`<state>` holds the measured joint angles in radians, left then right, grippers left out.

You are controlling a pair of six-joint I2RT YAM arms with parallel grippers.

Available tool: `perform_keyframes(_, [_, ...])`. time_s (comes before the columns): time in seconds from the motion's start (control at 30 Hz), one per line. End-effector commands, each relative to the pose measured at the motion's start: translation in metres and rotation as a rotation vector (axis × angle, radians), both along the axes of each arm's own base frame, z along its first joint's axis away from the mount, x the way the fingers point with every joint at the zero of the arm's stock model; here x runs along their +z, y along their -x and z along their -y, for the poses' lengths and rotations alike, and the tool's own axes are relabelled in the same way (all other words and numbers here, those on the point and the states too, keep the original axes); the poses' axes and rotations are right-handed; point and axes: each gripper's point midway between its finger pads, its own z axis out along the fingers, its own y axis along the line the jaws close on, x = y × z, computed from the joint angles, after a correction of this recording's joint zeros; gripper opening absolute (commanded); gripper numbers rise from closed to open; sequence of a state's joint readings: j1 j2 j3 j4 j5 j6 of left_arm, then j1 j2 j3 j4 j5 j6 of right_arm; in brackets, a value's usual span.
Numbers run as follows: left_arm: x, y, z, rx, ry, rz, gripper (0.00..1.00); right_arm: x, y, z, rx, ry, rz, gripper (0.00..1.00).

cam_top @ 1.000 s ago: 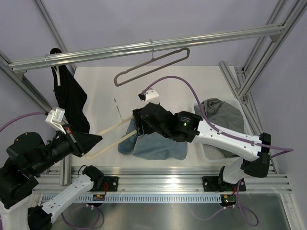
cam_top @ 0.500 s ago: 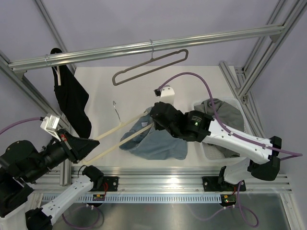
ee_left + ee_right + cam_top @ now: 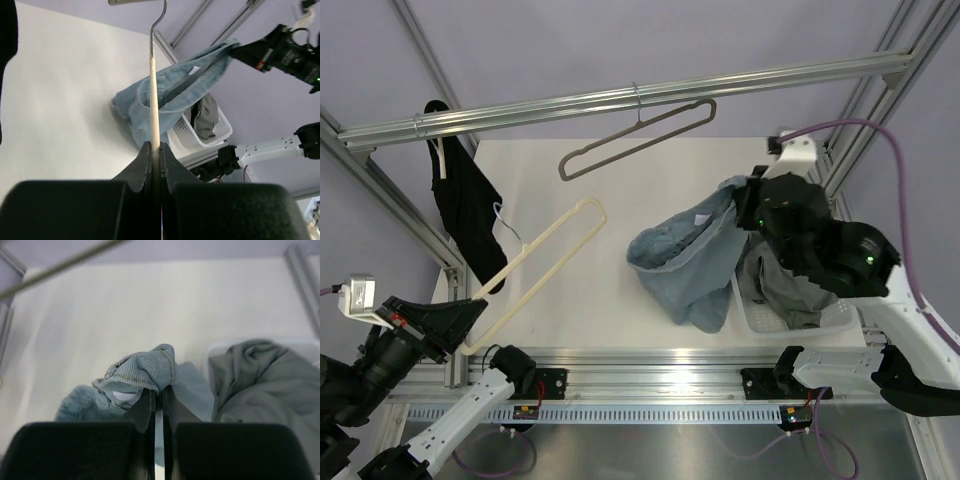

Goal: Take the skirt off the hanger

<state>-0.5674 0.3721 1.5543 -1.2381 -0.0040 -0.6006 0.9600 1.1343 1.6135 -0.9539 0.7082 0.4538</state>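
Note:
The grey-taupe hanger (image 3: 640, 135) hangs bare by its hook on the overhead rail (image 3: 520, 108). Crumpled grey fabric lies in the white basket (image 3: 760, 322) at the right, and shows in the right wrist view (image 3: 265, 380) too. My right gripper (image 3: 752, 205) is shut on the waistband of the light blue denim skirt (image 3: 685, 260), held up beside the basket (image 3: 157, 389). My left gripper (image 3: 156, 145) is shut on a pale cream hanger (image 3: 535, 255), which is bare and slants up from the near left.
A black garment (image 3: 470, 215) hangs from a cream hanger on the left end of the overhead rail. Aluminium frame posts stand at the back right (image 3: 840, 160) and along the left. The skirt's lower end rests on the white table (image 3: 590, 190).
My right gripper shut on the skirt and carried them right, off the cream hanger, to the basket. My left arm drew back to the near left with the cream hanger.

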Motion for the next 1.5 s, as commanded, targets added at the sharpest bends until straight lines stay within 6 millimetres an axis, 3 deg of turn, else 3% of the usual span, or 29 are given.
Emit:
perform_keyframes(0.0, [0.018,-0.017,0.004,0.036,0.053,0.055,0.0,0.093,-0.002,0.069,-0.19,0.002,0.231,0.0])
perform_keyframes(0.03, [0.017,-0.018,0.007,0.029,0.053,0.051,0.0,0.104,-0.002,0.079,-0.207,0.049,0.257,0.0])
perform_keyframes(0.1, [0.014,-0.021,0.011,0.018,0.053,0.049,0.0,0.148,0.005,0.112,-0.288,0.038,0.344,0.0])
perform_keyframes(0.13, [0.012,-0.024,0.012,0.016,0.049,0.043,0.0,0.148,0.002,0.115,-0.304,0.071,0.345,0.0])
perform_keyframes(0.17, [0.011,-0.025,0.015,0.009,0.046,0.041,0.0,0.167,0.007,0.125,-0.319,0.041,0.382,0.0])
perform_keyframes(0.37, [0.006,-0.037,0.023,0.002,0.023,0.024,0.0,0.217,0.006,0.156,-0.416,0.087,0.473,0.0])
perform_keyframes(0.5, [-0.002,-0.043,0.033,-0.028,0.014,0.003,0.0,0.235,-0.001,0.161,-0.445,0.111,0.504,0.0])
perform_keyframes(0.63, [-0.007,-0.045,0.034,-0.026,-0.001,-0.006,0.0,0.227,-0.014,0.165,-0.468,0.128,0.484,0.0])
perform_keyframes(0.67, [-0.008,-0.045,0.032,-0.015,-0.007,-0.008,0.0,0.214,-0.024,0.163,-0.45,0.144,0.453,0.0])
perform_keyframes(0.7, [-0.009,-0.044,0.031,-0.014,-0.011,-0.006,0.0,0.209,-0.021,0.166,-0.444,0.129,0.45,0.0])
perform_keyframes(0.73, [-0.01,-0.045,0.031,-0.011,-0.015,-0.009,0.0,0.183,-0.037,0.155,-0.415,0.14,0.392,0.0])
perform_keyframes(0.8, [-0.012,-0.045,0.03,-0.01,-0.023,-0.012,0.0,0.165,-0.033,0.161,-0.432,0.09,0.366,0.0])
perform_keyframes(0.83, [-0.012,-0.045,0.03,-0.011,-0.024,-0.015,0.0,0.123,-0.046,0.153,-0.411,0.137,0.278,0.0])
perform_keyframes(0.9, [-0.013,-0.045,0.031,-0.014,-0.023,-0.016,0.0,0.097,-0.039,0.155,-0.424,0.079,0.252,0.0])
perform_keyframes(0.93, [-0.013,-0.044,0.031,-0.016,-0.02,-0.012,0.0,0.048,-0.048,0.148,-0.406,0.123,0.158,0.0])
perform_keyframes(1.0, [-0.014,-0.045,0.033,-0.022,-0.021,-0.011,0.0,0.019,-0.045,0.144,-0.395,0.073,0.129,0.0])
perform_keyframes(1.03, [-0.014,-0.046,0.033,-0.023,-0.023,-0.012,0.0,-0.015,-0.048,0.142,-0.39,0.1,0.061,0.0])
perform_keyframes(1.13, [-0.014,-0.047,0.037,-0.036,-0.023,-0.017,0.0,-0.043,-0.049,0.136,-0.362,0.057,-0.002,0.0])
perform_keyframes(1.23, [-0.012,-0.047,0.039,-0.046,-0.013,-0.016,0.0,-0.043,-0.051,0.14,-0.381,0.022,-0.004,0.0])
perform_keyframes(1.3, [-0.01,-0.045,0.04,-0.056,0.0,-0.01,0.0,-0.053,-0.051,0.142,-0.406,0.011,-0.042,0.0])
perform_keyframes(1.37, [-0.012,-0.043,0.04,-0.06,0.004,-0.009,0.0,-0.078,-0.048,0.15,-0.451,0.026,-0.121,0.0])
perform_keyframes(1.47, [-0.016,-0.045,0.043,-0.067,-0.007,-0.015,0.0,-0.139,-0.046,0.164,-0.537,0.033,-0.298,0.0])
